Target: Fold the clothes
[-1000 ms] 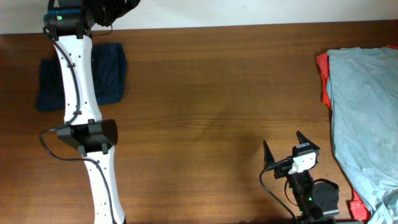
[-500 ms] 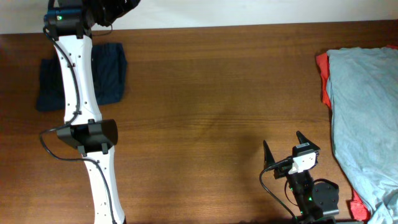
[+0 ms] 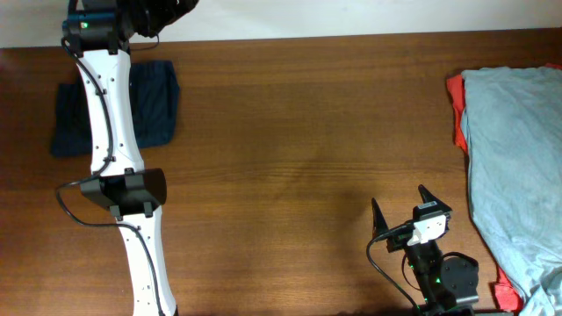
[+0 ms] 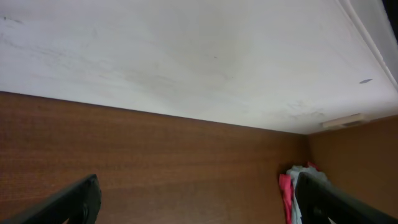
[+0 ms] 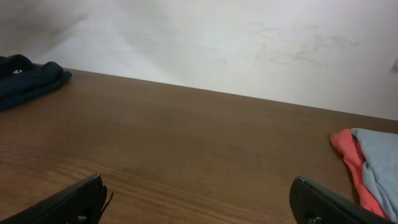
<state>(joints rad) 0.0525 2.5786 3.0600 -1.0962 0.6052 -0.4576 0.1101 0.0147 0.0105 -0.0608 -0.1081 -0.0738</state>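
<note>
The clothes lie in two places. A folded navy garment (image 3: 158, 105) rests at the table's far left, partly under my left arm (image 3: 105, 114); it also shows in the right wrist view as the navy garment (image 5: 25, 78). A light grey-blue garment (image 3: 518, 149) lies spread over a red one (image 3: 457, 118) at the right edge. My left gripper (image 4: 198, 182) is open and empty, held high near the far wall. My right gripper (image 3: 399, 204) stands open and empty near the front edge, left of the pile. It is also seen as the right gripper (image 5: 196, 182).
The brown wooden table (image 3: 299, 132) runs up to a white wall (image 5: 217, 43) at the back. My left arm stretches from the front edge to the far left corner. The right arm's base (image 3: 443, 276) sits at the front right.
</note>
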